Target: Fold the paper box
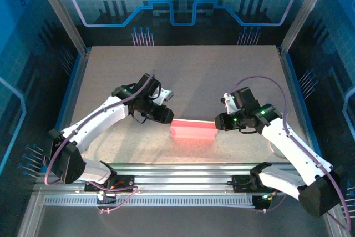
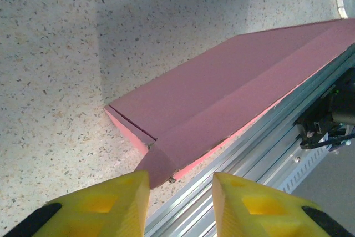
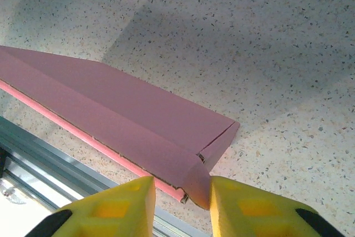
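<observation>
Speckled table (image 1: 183,70) first, with the aluminium rail (image 1: 183,170) running along its near edge. The pink paper box (image 1: 192,131) lies just inside that edge, mid-width. My left gripper (image 2: 181,203) and right gripper (image 3: 182,209) straddle its end corners — clamped or not, I cannot tell.

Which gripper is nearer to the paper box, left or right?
Right, narrowly. The right gripper has a corner of the paper box between its fingers; the left gripper is at the opposite end, the flap just before its fingertips.
</observation>
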